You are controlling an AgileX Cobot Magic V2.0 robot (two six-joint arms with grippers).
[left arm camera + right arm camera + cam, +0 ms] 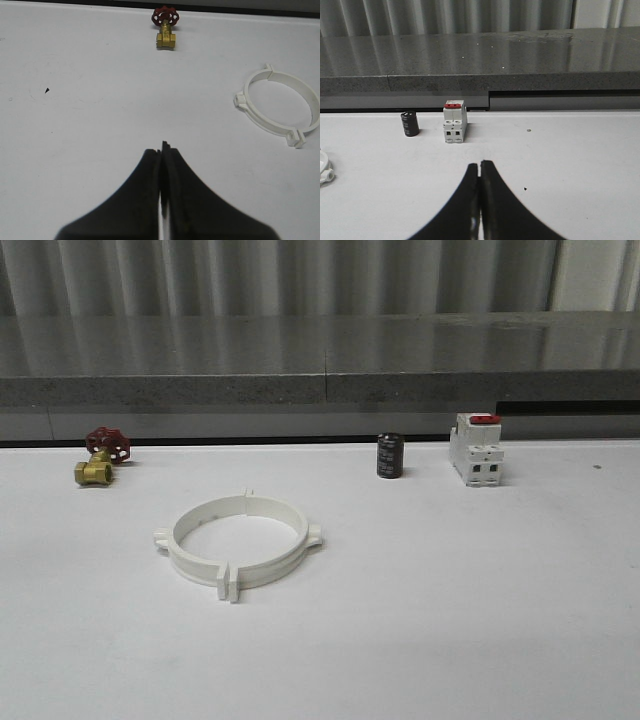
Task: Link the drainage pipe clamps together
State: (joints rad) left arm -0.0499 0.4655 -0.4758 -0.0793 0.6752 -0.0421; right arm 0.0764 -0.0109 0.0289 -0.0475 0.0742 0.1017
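Note:
The two white drainage pipe clamps (237,540) lie joined as one wide ring on the white table, left of centre, with end tabs meeting at the front and back and an ear on each side. In the left wrist view the ring (280,107) lies well off to one side of my left gripper (161,150), which is shut with nothing in it over bare table. My right gripper (480,167) is also shut and empty, with a sliver of the ring (324,170) at the picture's edge.
A brass valve with a red handwheel (100,457) sits at the back left. A black cylinder (390,456) and a white breaker with a red switch (476,449) stand at the back right. A grey ledge (320,390) runs behind the table.

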